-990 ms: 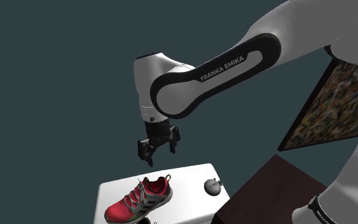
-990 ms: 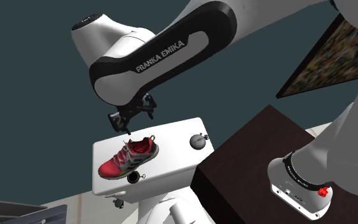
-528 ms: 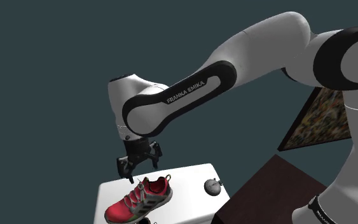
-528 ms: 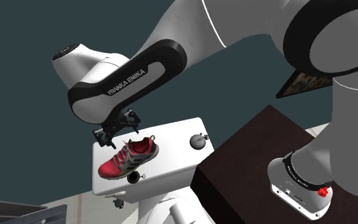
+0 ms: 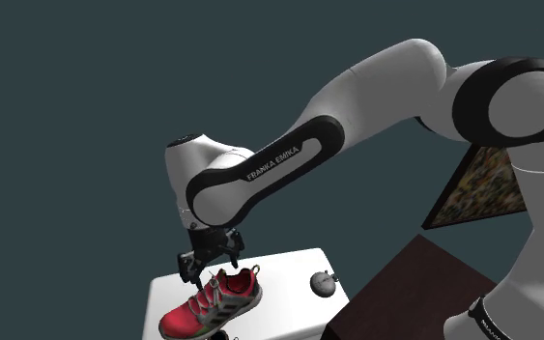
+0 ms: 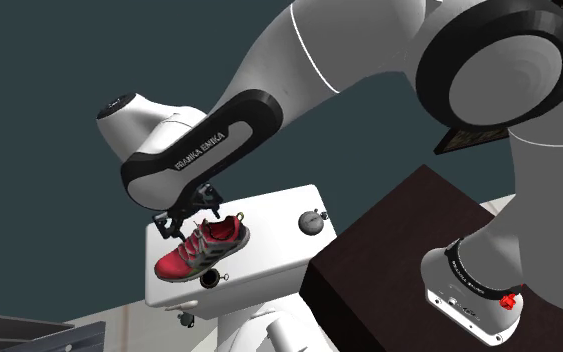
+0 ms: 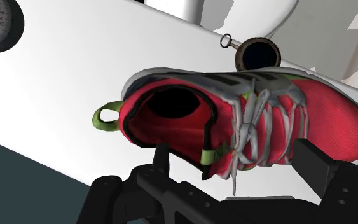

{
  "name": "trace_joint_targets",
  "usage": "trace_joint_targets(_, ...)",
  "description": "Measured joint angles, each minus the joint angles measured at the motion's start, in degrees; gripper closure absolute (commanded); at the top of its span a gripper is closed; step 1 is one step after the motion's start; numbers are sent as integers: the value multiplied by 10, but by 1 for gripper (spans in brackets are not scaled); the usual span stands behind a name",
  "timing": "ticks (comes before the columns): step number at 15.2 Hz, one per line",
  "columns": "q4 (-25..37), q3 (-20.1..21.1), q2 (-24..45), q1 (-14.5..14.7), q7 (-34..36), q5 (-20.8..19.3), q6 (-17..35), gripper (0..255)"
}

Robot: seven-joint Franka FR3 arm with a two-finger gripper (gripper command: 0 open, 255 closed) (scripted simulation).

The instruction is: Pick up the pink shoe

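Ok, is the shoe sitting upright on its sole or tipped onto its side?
Upright. The shoe rests sole-down on the white surface, with its opening and laces facing up toward the gripper.

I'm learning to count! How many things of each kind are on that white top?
Pink-red shoe: 1
Round grey dial: 1
Small dark round thing at the top's edge: 1
Total: 3
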Motion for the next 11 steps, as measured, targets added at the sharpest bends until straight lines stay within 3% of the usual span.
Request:
trace_joint_targets(1,2,-1,3,1,0,-1,1,255)
trace_joint_targets(11,4,-1,5,1,0,-1,1,255)
